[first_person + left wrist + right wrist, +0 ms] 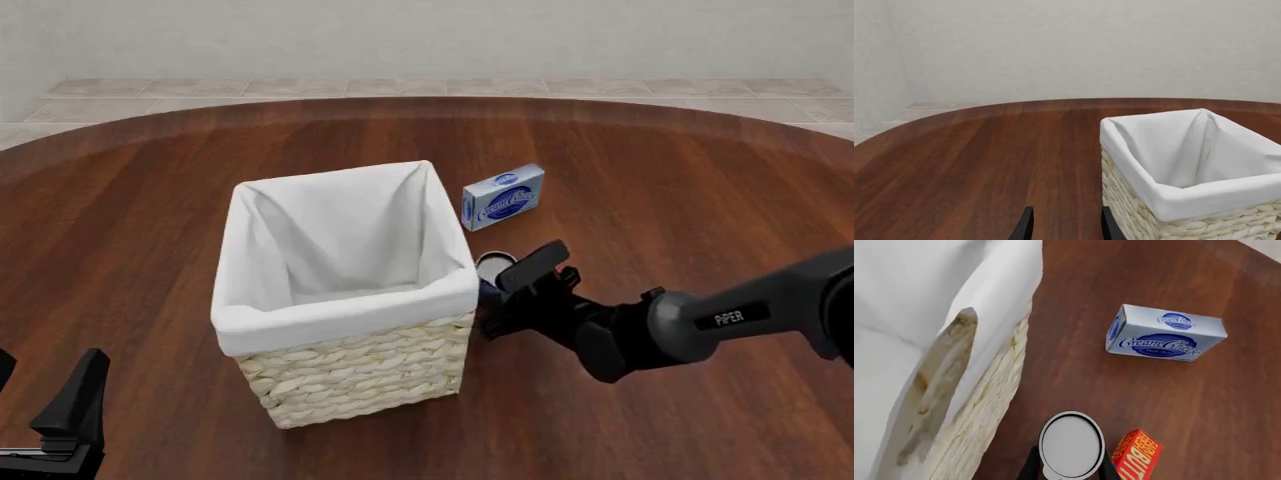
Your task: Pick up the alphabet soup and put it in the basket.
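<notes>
Silver-topped alphabet soup [1071,444] upright between the right gripper's [1069,471] fingers.

square woven wicker basket [360,375]: showing pale straw weave, with white cloth lining [334,240] folding over its rim
small cylindrical alphabet soup can [1071,444]: showing a silver-grey top ringed in dark
flat cream cheese box [503,196]: showing white faces with blue script and a blue oval
small butter box [1137,455]: showing red-orange with yellow lettering
round wooden table [694,190]: showing reddish-brown grain
right arm [721,320]: showing dark grey with white lettering
</notes>
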`<state>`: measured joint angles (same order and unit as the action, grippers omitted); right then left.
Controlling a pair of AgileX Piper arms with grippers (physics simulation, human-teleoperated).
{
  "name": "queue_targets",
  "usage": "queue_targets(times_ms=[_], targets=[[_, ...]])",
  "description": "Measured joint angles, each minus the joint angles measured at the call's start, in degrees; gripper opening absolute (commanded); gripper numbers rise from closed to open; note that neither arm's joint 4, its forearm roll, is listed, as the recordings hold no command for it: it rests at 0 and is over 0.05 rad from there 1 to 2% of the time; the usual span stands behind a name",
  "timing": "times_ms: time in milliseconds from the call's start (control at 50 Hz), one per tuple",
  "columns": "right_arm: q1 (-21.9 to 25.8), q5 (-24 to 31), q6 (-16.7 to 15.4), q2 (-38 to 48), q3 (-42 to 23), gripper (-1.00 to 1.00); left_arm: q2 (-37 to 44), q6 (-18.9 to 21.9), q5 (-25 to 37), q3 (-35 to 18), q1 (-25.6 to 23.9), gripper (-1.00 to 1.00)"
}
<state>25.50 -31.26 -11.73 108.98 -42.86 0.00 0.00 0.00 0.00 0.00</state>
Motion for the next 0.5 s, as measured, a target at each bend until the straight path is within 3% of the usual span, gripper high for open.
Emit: queue_targets(times_ms=[500], targets=[[-1.5, -0.2, -1.7, -3.7, 0.7, -1.00, 0.0, 0.0, 0.0, 0.0, 0.0, 1.00]])
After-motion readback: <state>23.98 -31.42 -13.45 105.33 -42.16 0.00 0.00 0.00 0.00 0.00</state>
